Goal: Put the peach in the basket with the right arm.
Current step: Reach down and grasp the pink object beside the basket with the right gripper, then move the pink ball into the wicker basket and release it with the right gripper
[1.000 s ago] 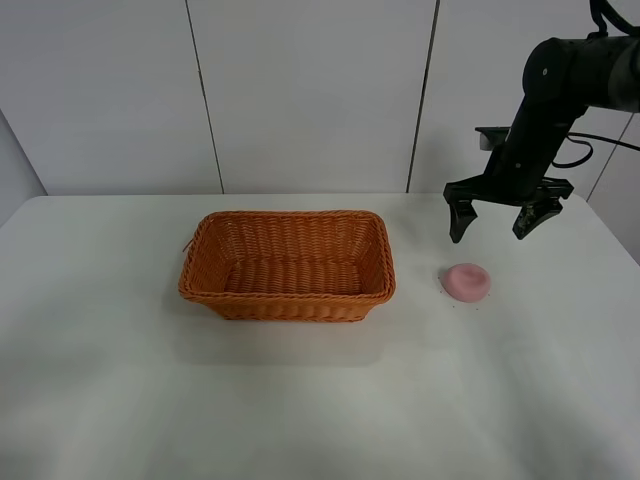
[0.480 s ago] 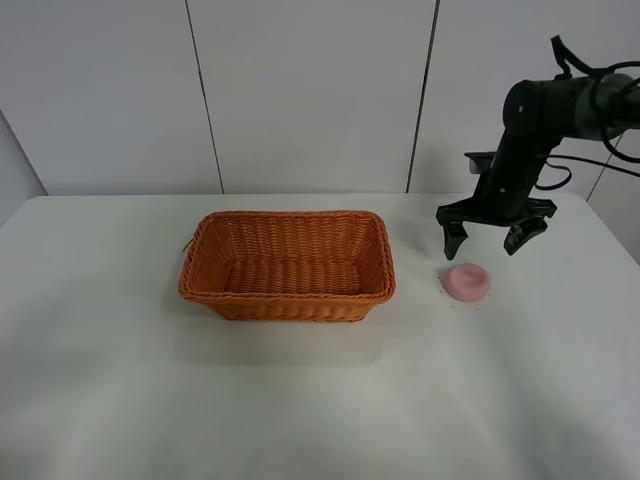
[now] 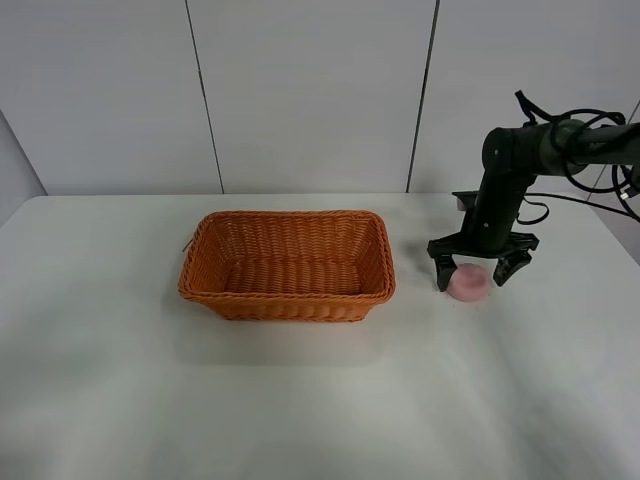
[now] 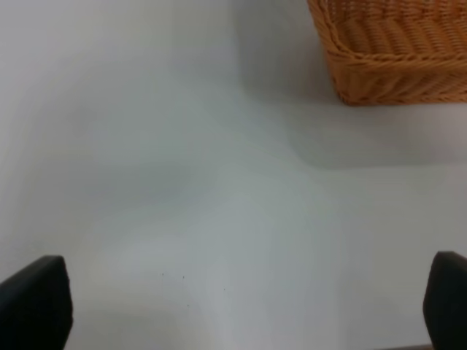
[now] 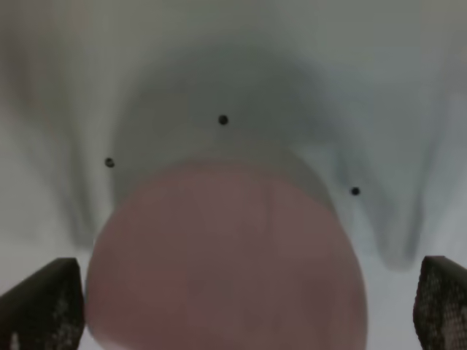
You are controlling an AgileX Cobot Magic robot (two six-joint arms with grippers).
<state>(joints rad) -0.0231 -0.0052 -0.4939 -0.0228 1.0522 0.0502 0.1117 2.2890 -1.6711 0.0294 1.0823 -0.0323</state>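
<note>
The pale-pink peach [image 3: 467, 283] rests on the white table to the right of the orange-brown wicker basket [image 3: 287, 264]. My right gripper [image 3: 469, 274] hangs open straight over the peach, one finger on each side of it, not closed. The right wrist view is filled by the peach [image 5: 226, 255], blurred and very close, with a fingertip [image 5: 40, 306] at each lower corner. The black right arm [image 3: 505, 170] reaches in from the right. My left gripper [image 4: 233, 306] is open over bare table, only its fingertips [image 4: 33, 302] showing, with a corner of the basket [image 4: 394, 51] beyond.
The white table [image 3: 300, 400] ends at a grey panelled wall behind. Black cables [image 3: 580, 125] loop from the right arm near the table's right edge. A few small dark specks [image 5: 222, 119] lie on the table by the peach.
The right arm has come down and slightly left, bringing its open gripper from above the table to either side of the peach. The peach and basket have stayed put.
</note>
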